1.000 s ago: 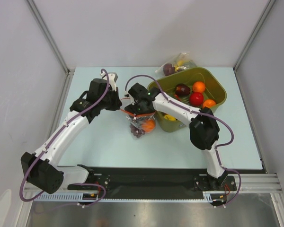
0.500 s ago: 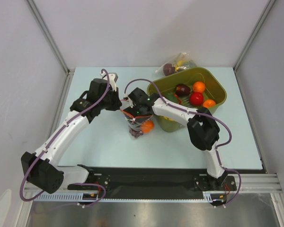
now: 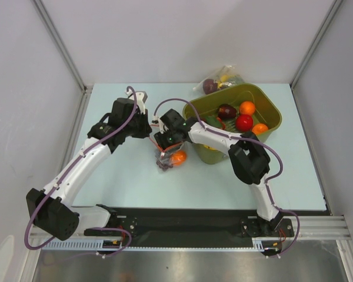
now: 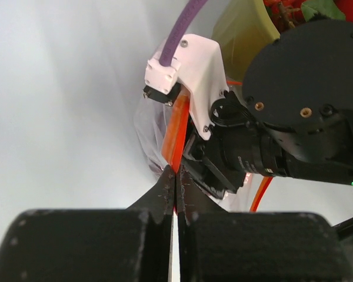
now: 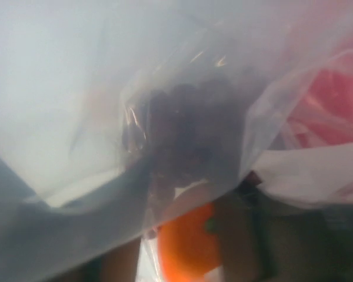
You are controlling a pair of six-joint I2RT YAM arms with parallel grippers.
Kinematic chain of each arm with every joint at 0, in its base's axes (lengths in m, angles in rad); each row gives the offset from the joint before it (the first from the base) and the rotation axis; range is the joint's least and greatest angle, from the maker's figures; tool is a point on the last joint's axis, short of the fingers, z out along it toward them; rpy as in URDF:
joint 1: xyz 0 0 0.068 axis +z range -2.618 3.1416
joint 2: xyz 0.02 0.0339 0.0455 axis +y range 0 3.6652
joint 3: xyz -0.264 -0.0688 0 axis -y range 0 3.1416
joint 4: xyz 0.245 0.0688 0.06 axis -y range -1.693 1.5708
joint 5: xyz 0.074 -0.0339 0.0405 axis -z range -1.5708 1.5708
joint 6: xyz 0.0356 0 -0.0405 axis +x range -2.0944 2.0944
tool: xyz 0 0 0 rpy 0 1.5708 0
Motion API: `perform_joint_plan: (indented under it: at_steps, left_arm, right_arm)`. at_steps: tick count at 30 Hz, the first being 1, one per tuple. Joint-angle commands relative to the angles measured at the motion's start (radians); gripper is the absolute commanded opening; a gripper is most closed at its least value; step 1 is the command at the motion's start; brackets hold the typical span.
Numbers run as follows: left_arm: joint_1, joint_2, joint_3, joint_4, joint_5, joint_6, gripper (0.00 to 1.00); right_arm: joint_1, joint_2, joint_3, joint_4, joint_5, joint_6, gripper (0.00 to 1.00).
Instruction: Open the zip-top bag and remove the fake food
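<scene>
The zip-top bag (image 3: 165, 160) lies crumpled on the table just left of the bin, and its red-orange zip strip (image 4: 177, 126) runs up from my left gripper (image 4: 176, 175). That gripper is shut on the strip's edge. My right gripper (image 3: 168, 145) reaches down into the bag's mouth. From the right wrist, through blurred plastic, I see an orange fake fruit (image 5: 188, 245) between the fingers (image 5: 240, 235) and a dark grape bunch (image 5: 179, 132) beyond it. Plastic hides whether the fingers touch the orange. From above, the orange (image 3: 178, 157) shows inside the bag.
An olive-green bin (image 3: 272, 106) stands to the right, holding a red apple (image 3: 243, 122), a dark maroon fruit (image 3: 226, 110) and two orange fruits. A second clear bag of fruit (image 3: 222, 79) lies behind the bin. Both forearms crowd the table's middle.
My right gripper has pushed left and deeper into the bag, and its fingers have drawn closer around the orange. The bag and orange shifted slightly left. The left gripper has kept its hold.
</scene>
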Motion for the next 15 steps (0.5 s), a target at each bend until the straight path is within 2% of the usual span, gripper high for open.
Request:
perform_joint_plan:
  at_steps: [1,3,8,12,15]
  left_arm:
    - [-0.008,-0.013,0.022,0.023,0.013,-0.002,0.00]
    - [-0.008,-0.015,0.021,0.019,0.004,0.002,0.00]
    - [-0.008,-0.022,0.007,0.003,-0.016,0.017,0.00]
    - [-0.008,-0.015,-0.011,0.014,-0.026,0.019,0.00]
    - [-0.008,-0.002,-0.019,0.017,-0.027,0.018,0.00]
  right_arm:
    - [-0.006,0.075,0.001,-0.003,-0.036,0.008,0.44]
    - [-0.006,0.069,0.002,0.000,-0.044,0.005,0.36]
    - [-0.001,0.002,-0.001,0.028,-0.048,-0.006,0.24]
    - [0.000,-0.069,0.001,0.061,-0.068,-0.002,0.03]
    - [0.000,-0.124,0.005,0.081,-0.070,0.004,0.00]
